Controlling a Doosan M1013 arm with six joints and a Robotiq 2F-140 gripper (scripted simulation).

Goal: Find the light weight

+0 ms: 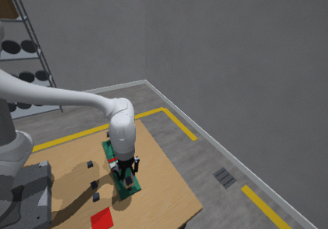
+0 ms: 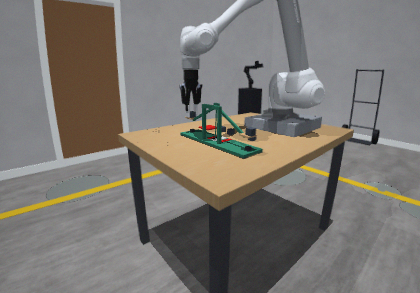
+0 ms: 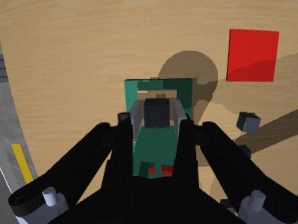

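Note:
My gripper [image 1: 129,180] [image 2: 191,113] [image 3: 157,109] is partly open, its fingertips on either side of a dark check weight [image 1: 130,181] [image 2: 193,113] [image 3: 157,113], with narrow gaps beside it in the wrist view. That weight sits on one raised pan of the green rocker balance [image 1: 130,193] [image 2: 245,153] [image 3: 155,142]. Another dark weight [image 1: 108,134] [image 2: 250,131] is at the balance's other end. The red dish [image 1: 101,218] [image 2: 208,127] [image 3: 253,55] lies flat with no weight on it. Red and white fields show at the balance's middle; the pointer's exact place cannot be told.
Loose dark weights stand on the table between the balance and the robot base: one [image 1: 90,164], another [image 1: 94,184] [image 3: 244,151], and one nearest the dish [image 1: 96,196] [image 3: 248,122]. The balance's green upright frame [image 2: 204,122] rises beside the gripper. The grey base [image 2: 285,123] stands behind.

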